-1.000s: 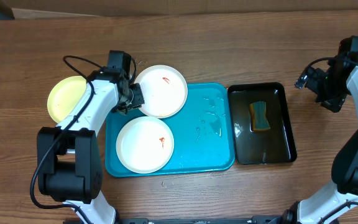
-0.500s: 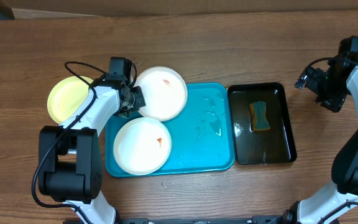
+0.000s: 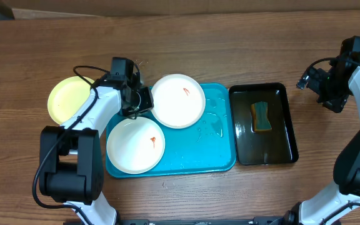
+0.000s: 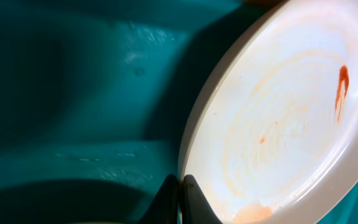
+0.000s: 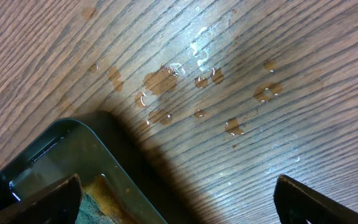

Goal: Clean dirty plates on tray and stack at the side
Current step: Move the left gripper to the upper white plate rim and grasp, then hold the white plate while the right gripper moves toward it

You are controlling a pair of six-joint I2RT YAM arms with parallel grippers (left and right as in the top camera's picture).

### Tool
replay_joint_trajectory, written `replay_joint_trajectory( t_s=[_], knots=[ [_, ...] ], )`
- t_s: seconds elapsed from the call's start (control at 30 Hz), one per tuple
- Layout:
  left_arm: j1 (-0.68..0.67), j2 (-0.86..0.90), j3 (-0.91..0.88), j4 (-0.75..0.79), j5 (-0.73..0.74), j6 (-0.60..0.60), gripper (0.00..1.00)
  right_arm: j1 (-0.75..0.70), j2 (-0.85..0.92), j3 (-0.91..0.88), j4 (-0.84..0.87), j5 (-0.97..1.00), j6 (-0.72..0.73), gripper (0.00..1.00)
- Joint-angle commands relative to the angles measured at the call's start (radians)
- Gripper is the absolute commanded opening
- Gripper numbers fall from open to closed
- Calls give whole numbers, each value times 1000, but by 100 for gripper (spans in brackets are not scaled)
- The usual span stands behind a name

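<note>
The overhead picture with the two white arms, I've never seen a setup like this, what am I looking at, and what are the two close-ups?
These are two robot arms at a wooden table, each ending in a two-finger gripper. The overhead picture looks straight down; each close-up comes from a camera on one wrist. A blue tray carries two red-smeared plates. The left gripper is shut on the rim of the far white plate, the one filling its close-up; the near white plate lies free. A pale yellow plate sits on the table left of the tray, and a black tray on the right holds a sponge. The right gripper is open and empty, over wet wood by the black tray's corner.
</note>
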Motion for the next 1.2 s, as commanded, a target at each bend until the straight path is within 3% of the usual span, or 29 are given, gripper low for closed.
replay_joint_trajectory(
  t_s=[0.0,0.37,0.5,0.67,1.03,1.17],
  knots=[
    [-54,-19,21,-36,56,68,4,-3,-25,15,5,3,5,100],
    [-190,-19,21,-59,-110,75,5,-3,-25,15,5,3,5,100],
    [-193,-19,21,-47,-124,76,22,-3,-25,15,5,3,5,100],
    [-193,-19,21,-34,-124,76,30,-3,-25,15,5,3,5,100],
    [-221,-19,19,-29,-124,76,31,-3,-25,15,49,3,5,100],
    [-234,-19,19,-30,-125,77,30,-3,-25,25,22,-113,8,100]
  ],
)
